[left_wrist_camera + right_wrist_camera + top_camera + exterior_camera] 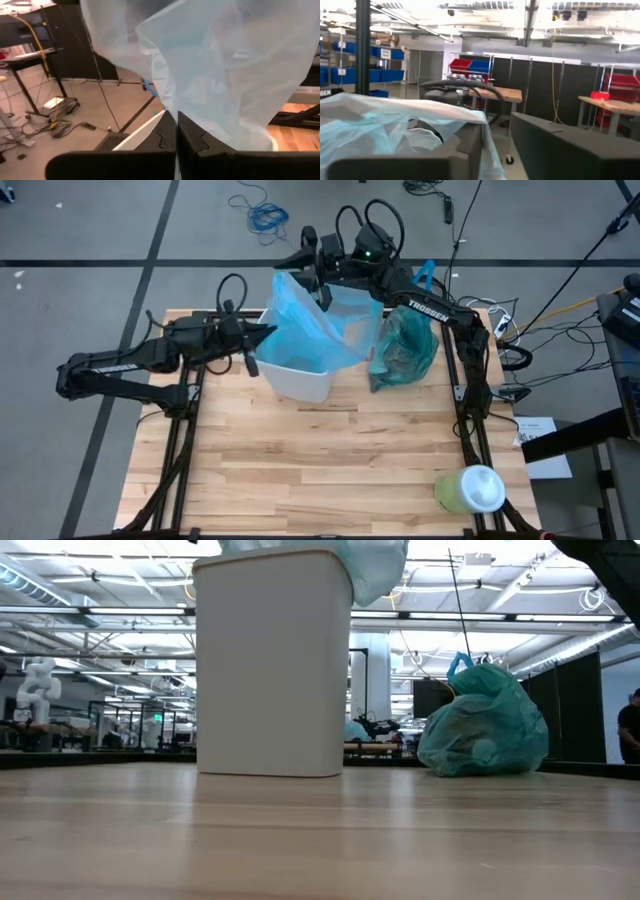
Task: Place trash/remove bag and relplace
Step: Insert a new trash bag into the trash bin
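Note:
A white bin (296, 380) stands at the table's far middle, with the pale sky-blue bag (305, 315) draped over its top and bunched above its rim (375, 565). My left gripper (262, 335) is level at the bin's left side, shut on the bag. My right gripper (322, 285) is at the bin's far side, raised and open, with the bag beside it. The teal-green bag (405, 348) sits on its base on the table right of the bin, its blue handles up. Brown trash (470, 735) shows through its wall. My left gripper pinches the pale blue bag's film (172, 107) between its two shut fingers, just above the bin's white rim (142, 131). It comes level from the table's left. The film rises slack from the fingertips; one layer or several, I cannot tell. My right gripper does not pinch anything. The bag's film (487, 142) lies over and beside one finger (470, 142), with a gap to the other finger (555, 145).
A pale-green container with a white top (470, 488) stands at the table's near right corner. The near half of the wooden table (320, 470) is bare. Cables and stands lie on the floor beyond the far and right edges.

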Controlling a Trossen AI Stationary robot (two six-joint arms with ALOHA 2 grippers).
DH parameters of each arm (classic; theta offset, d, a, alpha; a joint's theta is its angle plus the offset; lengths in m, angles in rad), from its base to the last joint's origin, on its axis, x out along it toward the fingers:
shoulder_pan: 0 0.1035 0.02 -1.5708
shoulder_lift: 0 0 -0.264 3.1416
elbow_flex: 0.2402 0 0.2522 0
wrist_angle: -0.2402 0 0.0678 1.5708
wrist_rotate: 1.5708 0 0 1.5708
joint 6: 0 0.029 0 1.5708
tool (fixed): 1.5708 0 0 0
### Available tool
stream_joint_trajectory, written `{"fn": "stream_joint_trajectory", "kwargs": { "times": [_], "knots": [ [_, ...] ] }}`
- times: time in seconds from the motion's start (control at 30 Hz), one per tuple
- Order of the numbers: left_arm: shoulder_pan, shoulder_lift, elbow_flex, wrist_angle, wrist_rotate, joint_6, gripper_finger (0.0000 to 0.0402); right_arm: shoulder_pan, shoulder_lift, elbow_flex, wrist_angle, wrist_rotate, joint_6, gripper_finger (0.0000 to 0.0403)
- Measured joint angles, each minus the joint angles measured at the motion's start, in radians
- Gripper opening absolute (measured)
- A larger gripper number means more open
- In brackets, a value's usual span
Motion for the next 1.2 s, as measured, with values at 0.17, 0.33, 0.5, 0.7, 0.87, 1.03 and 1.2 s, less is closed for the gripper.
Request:
{"fn": "stream_joint_trajectory", "kwargs": {
  "times": [0.17, 0.33, 0.5, 0.7, 0.87, 1.03, 1.2],
  "knots": [
    [-0.018, -0.051, -0.06, -0.007, -0.05, -0.024, 0.0001, -0.018, -0.001, 0.0, -0.007, 0.002, 0.023, 0.0157],
    [-0.034, -0.101, -0.111, -0.009, -0.103, -0.03, 0.0, -0.033, -0.025, 0.0, -0.012, -0.005, 0.007, 0.0198],
    [-0.058, -0.152, -0.147, -0.022, -0.16, -0.053, 0.0, -0.035, -0.067, 0.0, -0.013, 0.003, -0.032, 0.0211],
    [-0.089, -0.231, -0.176, -0.05, -0.216, -0.078, 0.0, -0.034, -0.122, 0.0, -0.039, 0.08, -0.103, 0.0212],
    [-0.109, -0.246, -0.176, -0.069, -0.257, -0.079, 0.0, -0.034, -0.173, 0.0, -0.126, 0.174, -0.198, 0.0212],
    [-0.115, -0.243, -0.176, -0.093, -0.266, -0.079, 0.0, -0.035, -0.236, 0.0, -0.236, 0.291, -0.262, 0.0212],
    [-0.115, -0.241, -0.176, -0.114, -0.28, -0.08, 0.0, -0.033, -0.278, 0.0, -0.359, 0.328, -0.26, 0.0212]
  ]
}}
